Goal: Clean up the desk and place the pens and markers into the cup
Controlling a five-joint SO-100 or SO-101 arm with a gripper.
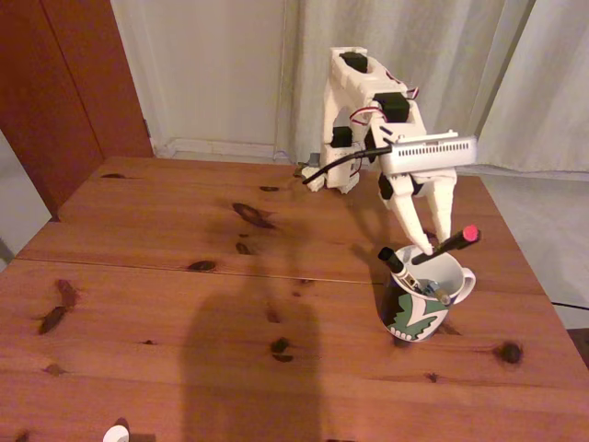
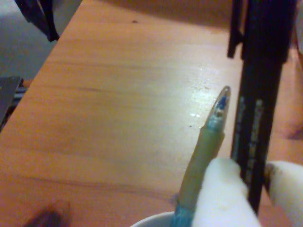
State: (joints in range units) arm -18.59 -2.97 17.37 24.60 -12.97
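Gripper (image 2: 258,189) around black pen (image 2: 258,94), above cup (image 1: 425,308)

The arm (image 1: 373,120), in the upper middle of the fixed view, is built of white printed plastic links with black servo blocks set into them. Thin red and white wires loop beside its joints, and a black cable (image 1: 336,164) trails off to the left. In the wrist view the jaws show as rough, rounded white plastic at the lower right.

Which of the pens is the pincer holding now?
The black pen with the red tip, held between the pincer fingers over the cup; the marker stands free inside.
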